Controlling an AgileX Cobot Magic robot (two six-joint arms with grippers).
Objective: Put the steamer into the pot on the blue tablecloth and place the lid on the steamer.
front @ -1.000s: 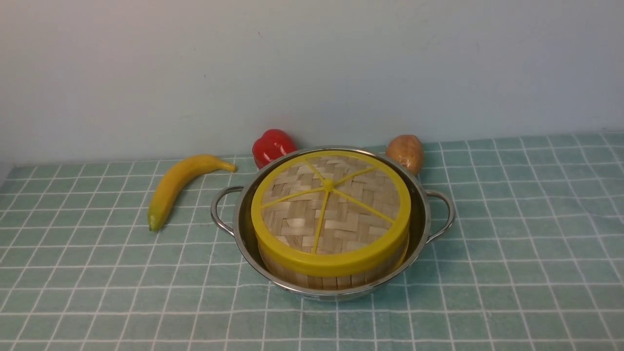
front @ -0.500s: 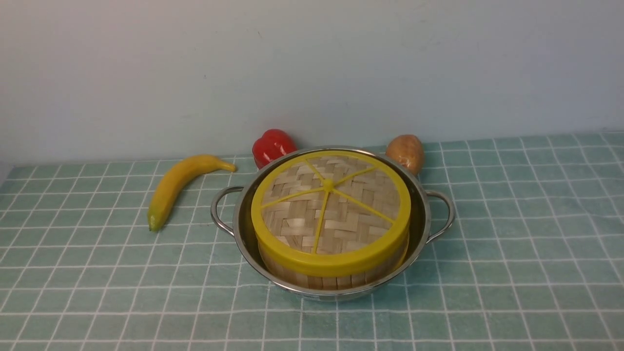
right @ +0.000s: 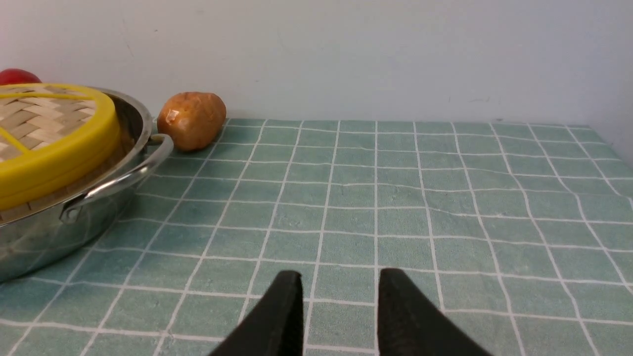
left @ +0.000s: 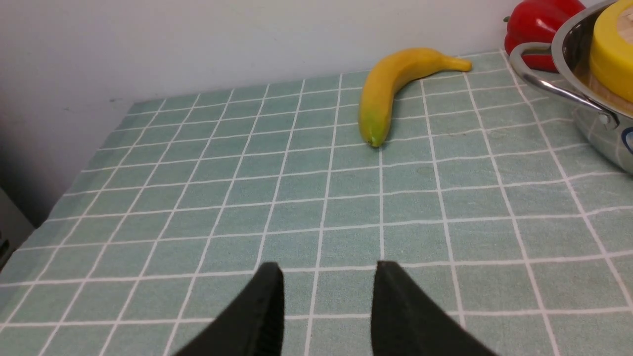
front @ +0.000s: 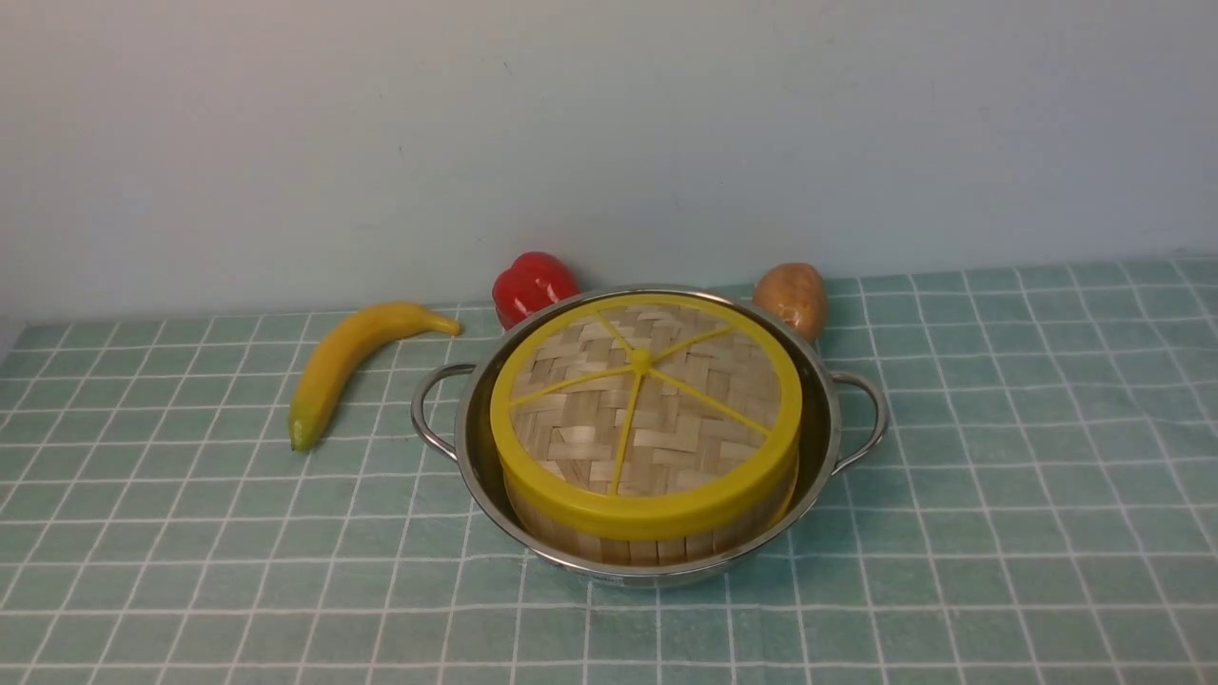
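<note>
Lidded steamer (front: 647, 538) sitting inside pot (front: 820, 447) on cloth (front: 999, 495).
Lid (front: 645, 409) covers steamer. Left tool (left: 326, 277) and right tool (right: 339, 284) hover beside pot, fingers apart, empty.

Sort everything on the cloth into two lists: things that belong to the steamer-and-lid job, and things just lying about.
Belong to the job:
- pot
- steamer, inside the pot
- lid, on the steamer
- blue tablecloth, under the pot

Just lying about:
- banana
- red pepper, behind the pot
- potato, behind the pot
</note>
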